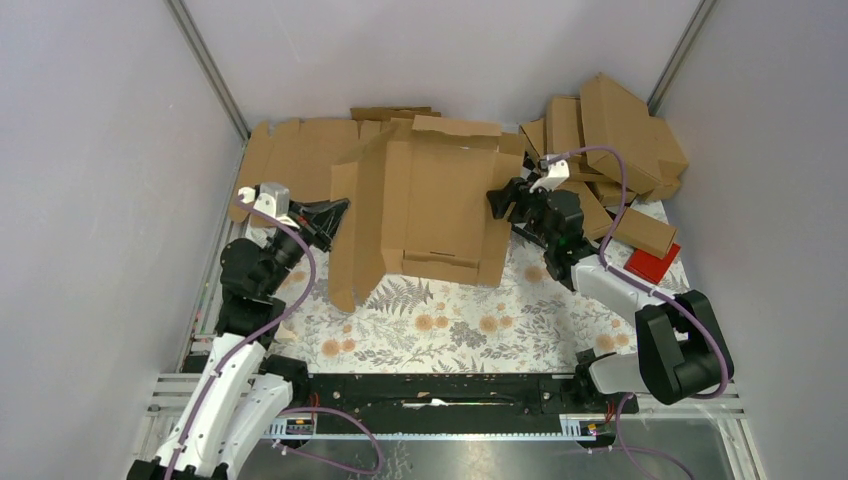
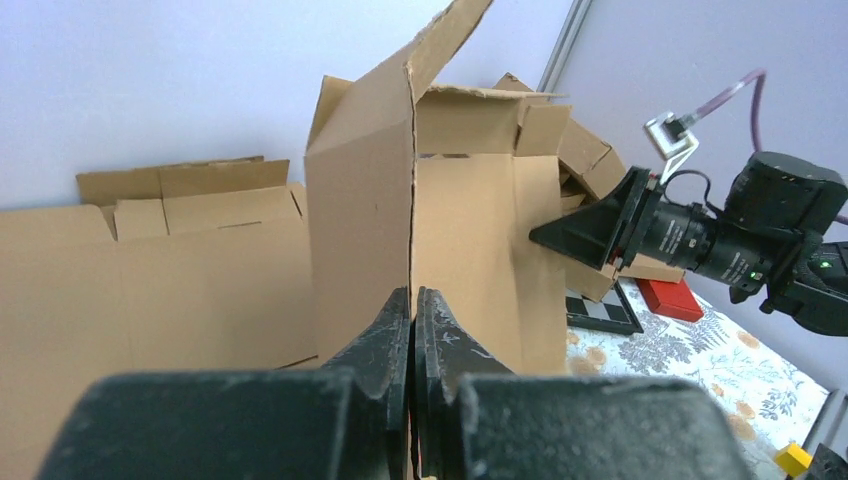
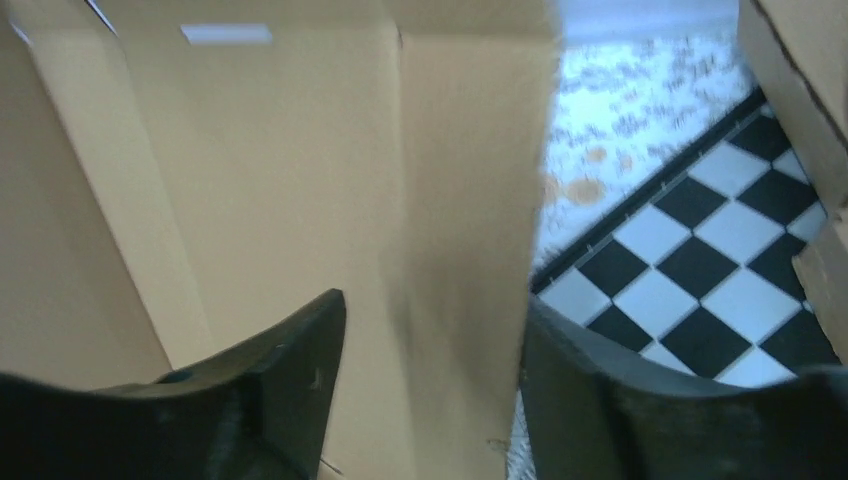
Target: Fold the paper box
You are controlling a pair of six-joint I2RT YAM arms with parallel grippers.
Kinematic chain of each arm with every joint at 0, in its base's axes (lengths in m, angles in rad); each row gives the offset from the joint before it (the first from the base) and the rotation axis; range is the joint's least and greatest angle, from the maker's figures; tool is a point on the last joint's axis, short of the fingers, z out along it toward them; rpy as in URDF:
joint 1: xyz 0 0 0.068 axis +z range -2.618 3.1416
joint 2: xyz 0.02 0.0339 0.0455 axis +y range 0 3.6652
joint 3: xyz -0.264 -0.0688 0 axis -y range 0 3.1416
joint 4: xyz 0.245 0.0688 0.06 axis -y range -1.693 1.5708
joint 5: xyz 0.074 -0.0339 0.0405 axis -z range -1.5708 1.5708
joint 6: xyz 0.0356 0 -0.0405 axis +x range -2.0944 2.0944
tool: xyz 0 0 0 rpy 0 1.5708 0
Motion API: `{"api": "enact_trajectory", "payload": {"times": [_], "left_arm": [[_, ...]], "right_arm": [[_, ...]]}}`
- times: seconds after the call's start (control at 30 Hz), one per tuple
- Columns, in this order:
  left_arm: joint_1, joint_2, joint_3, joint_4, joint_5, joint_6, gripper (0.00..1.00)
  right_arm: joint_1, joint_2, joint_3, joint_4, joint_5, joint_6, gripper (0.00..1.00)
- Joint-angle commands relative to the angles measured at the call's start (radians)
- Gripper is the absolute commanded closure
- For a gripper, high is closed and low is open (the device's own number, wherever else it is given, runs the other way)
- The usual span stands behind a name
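Note:
The paper box (image 1: 440, 200) is held upright, part-folded, over the middle of the floral table, its left flap (image 2: 360, 210) raised on edge. My left gripper (image 1: 335, 213) is shut, and the flap's edge runs straight down into the slit between its fingers (image 2: 413, 292), so it is pinching the flap. At the box's right side my right gripper (image 1: 505, 200) stands open. The box's right side panel (image 3: 460, 200) sits between its spread fingers (image 3: 432, 305) without being pinched.
Folded brown boxes (image 1: 620, 130) are heaped at the back right, with a red block (image 1: 652, 262) in front of them. A black-and-white checkered board (image 3: 700, 260) lies under the right gripper. Flat cardboard sheets (image 1: 300, 150) lean at the back left.

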Motion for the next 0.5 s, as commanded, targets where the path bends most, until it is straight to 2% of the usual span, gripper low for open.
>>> {"api": "enact_trajectory", "payload": {"times": [0.0,0.17,0.4,0.47], "left_arm": [[-0.012,-0.047,0.008,0.022,0.022,0.084,1.00],[-0.017,-0.093,-0.033,0.051,0.028,0.087,1.00],[-0.017,-0.122,-0.067,0.058,0.006,0.077,1.00],[-0.017,-0.125,-0.072,0.059,-0.005,0.074,1.00]], "right_arm": [[0.006,-0.007,-0.034,-0.096,-0.003,0.060,0.24],[0.006,-0.003,-0.001,-0.294,-0.045,0.074,0.16],[0.007,-0.029,-0.029,-0.397,-0.078,0.084,0.08],[0.017,-0.034,-0.020,-0.467,-0.044,0.101,0.01]]}}
